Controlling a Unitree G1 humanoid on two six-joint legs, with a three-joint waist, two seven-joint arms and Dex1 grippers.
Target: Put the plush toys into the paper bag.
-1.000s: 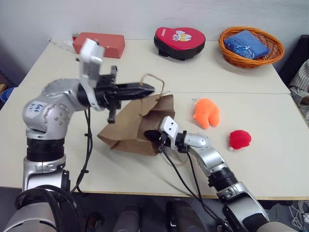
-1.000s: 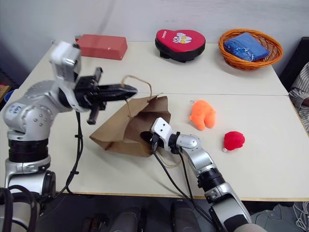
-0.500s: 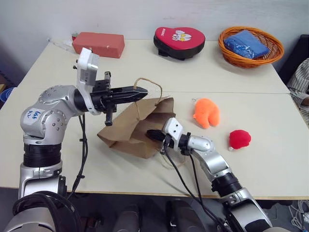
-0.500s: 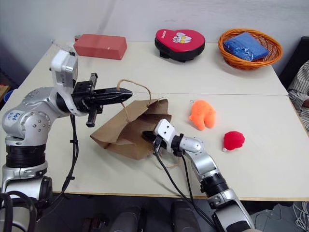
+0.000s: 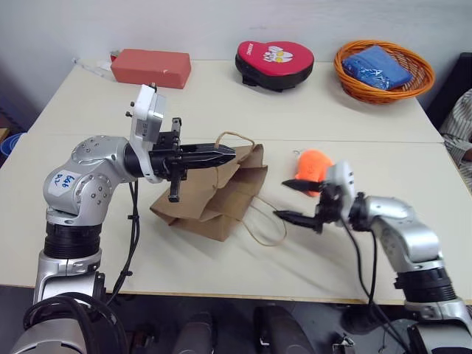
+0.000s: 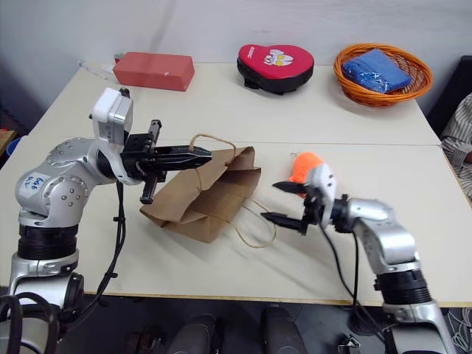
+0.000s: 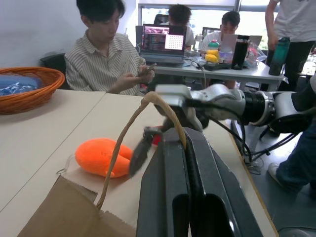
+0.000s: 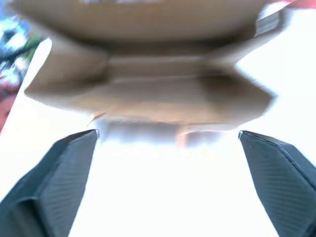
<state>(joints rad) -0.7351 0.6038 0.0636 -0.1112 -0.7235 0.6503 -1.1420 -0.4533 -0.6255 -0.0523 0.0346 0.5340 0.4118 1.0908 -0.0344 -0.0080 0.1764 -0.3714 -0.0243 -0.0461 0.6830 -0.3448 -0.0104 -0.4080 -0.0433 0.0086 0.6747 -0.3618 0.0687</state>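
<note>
The brown paper bag point(image 5: 210, 193) lies on its side on the table, mouth towards my right arm. My left gripper point(image 5: 223, 153) is shut on one cord handle point(image 7: 124, 132) and holds that edge up. The other handle point(image 5: 264, 221) lies loose on the table. My right gripper point(image 5: 293, 200) is open, with nothing between its fingers, a short way right of the bag's mouth point(image 8: 148, 84). The orange plush toy point(image 5: 314, 161) sits just behind it, partly covered. In the eye views my right forearm hides the red plush toy.
A red brick-shaped box point(image 5: 151, 66), a red heart-shaped pad point(image 5: 274, 63) and an orange basket point(image 5: 383, 70) holding something blue stand along the far edge. A seated person's sleeve point(image 5: 459, 133) is at the right edge. Several people point(image 7: 106, 54) are beyond the table.
My right gripper has pulled out of the bag's mouth, swung right and up, and opened. It now covers the red toy. My left gripper has sunk a little with the handle.
</note>
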